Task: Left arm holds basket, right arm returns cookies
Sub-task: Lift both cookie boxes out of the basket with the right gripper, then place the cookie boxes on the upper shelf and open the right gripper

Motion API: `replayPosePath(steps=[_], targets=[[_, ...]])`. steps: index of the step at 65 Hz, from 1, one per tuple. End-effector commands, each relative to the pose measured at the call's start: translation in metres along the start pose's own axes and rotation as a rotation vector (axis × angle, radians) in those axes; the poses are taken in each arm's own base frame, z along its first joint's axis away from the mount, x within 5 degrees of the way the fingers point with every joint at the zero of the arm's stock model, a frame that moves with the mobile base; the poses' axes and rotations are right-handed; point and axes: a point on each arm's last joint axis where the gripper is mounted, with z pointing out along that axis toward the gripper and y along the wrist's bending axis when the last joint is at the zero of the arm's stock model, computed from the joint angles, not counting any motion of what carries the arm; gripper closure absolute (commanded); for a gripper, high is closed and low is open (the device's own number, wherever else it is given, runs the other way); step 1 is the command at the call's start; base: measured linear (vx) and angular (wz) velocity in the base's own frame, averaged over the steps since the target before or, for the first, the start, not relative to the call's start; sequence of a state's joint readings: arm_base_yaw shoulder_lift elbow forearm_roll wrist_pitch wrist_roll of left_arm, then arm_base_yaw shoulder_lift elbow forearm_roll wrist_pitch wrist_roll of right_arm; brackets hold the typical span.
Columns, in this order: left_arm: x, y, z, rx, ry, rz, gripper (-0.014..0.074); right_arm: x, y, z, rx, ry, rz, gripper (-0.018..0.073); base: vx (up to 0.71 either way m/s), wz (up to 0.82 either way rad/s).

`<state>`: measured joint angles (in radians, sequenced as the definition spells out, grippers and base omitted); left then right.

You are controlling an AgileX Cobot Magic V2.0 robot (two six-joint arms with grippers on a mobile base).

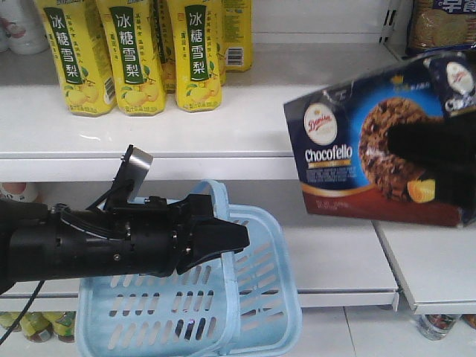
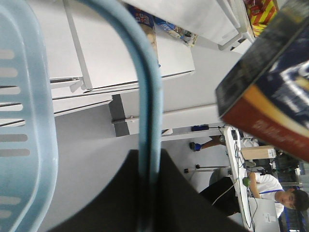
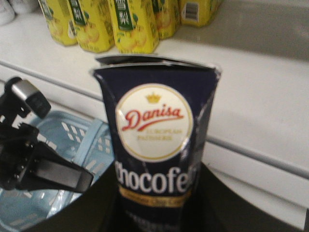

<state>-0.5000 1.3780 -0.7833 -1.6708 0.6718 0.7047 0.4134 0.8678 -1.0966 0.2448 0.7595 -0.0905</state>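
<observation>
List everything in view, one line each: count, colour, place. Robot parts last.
Chocofello cookie box: 1, dark blue with brown-red bottom band, held in the air right of the basket, in front of the shelves.
shopping basket: 1, light blue, slotted sides, hanging by its hoop handle at lower centre.
pear drink bottles: at least 4, yellow with green labels, upper shelf, left.
biscuit pack: 1, pale biscuits, blue wrapper, upper right.
shelves: white, several tiers.
left claw: black, shut on the basket handle.
right claw: dark and blurred, shut on the cookie box.

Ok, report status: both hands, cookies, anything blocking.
Left hand shut on basket handle. Right hand shut on cookies, held up in front of shelf. Nothing blocking.
</observation>
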Motion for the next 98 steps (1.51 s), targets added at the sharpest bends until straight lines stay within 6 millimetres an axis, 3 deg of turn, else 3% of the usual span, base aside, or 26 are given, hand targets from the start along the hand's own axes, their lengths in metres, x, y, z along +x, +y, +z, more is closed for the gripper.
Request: replayPosePath(steps=[1,10,23,39,55,67,78,86,98], targets=[[-0.008,-0.025,-0.009,0.115,-0.062,-0.026,0.0602,-0.034,0.000,-0.011,0.033,-0.182,-0.026,0.0391,0.00,0.00],[-0.008,-0.025,-0.009,0.115,-0.062,-0.026,0.0602,-0.053,-0.008,0.000,0.111,-0.243,-0.032,0.0391,0.00,0.00],[-0.008,-0.025,-0.009,0.115,-0.062,-0.026,0.0602,-0.064,-0.032,0.037,0.256,-0.282,-0.010,0.0391,0.00,0.00],[-0.008,-0.025,-0.009,0.115,-0.062,-0.026,0.0602,-0.061,-0.093,0.068,0.444,-0.262,0.110,0.0391,0.00,0.00],[-0.008,-0.025,-0.009,0.115,-0.062,-0.026,0.0602,-0.058,-0.112,0.108,0.444,-0.250,0.026,0.0379,0.00,0.00],[-0.008,-0.025,-0.009,0.115,-0.062,-0.026,0.0602,-0.048,-0.122,0.135,0.440,-0.201,0.029,0.0300,0.00,0.00],[-0.008,-0.025,-0.009,0.115,-0.062,-0.026,0.0602,-0.044,-0.124,0.141,0.440,-0.170,0.037,0.0148,0.00,0.00],[-0.008,-0.025,-0.009,0.115,-0.062,-0.026,0.0602,-0.048,-0.121,0.133,0.440,-0.191,0.034,0.0047,0.00,0.00],[-0.008,-0.025,-0.009,0.115,-0.062,-0.026,0.0602,-0.051,-0.115,0.117,0.449,-0.192,0.037,-0.0009,0.00,0.00]])
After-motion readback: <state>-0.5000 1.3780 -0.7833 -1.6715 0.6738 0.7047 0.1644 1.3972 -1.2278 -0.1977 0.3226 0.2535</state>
